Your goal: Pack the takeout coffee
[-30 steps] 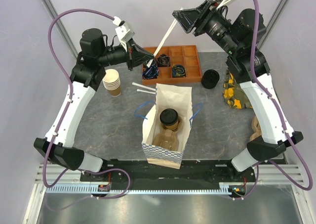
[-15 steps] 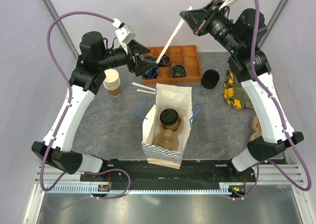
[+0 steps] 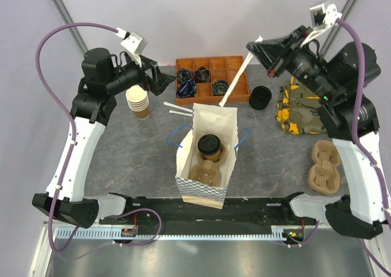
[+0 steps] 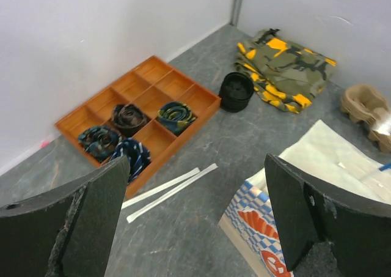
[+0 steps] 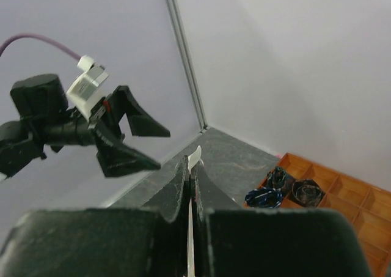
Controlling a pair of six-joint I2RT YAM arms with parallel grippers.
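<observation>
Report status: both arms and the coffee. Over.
Left fingers open, empty, high above the cup stack. Right fingers shut on a wrapped straw above the bag. Takeout coffee lidded, inside bag. Bag mouth open.

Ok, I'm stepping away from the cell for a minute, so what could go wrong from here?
The right gripper pinches the long straw by its top end only. Its lower tip hangs at the back rim of the paper bag, so it could catch there or drop behind it.
The open left gripper hovers high above the stack of cups, well clear of it.
</observation>
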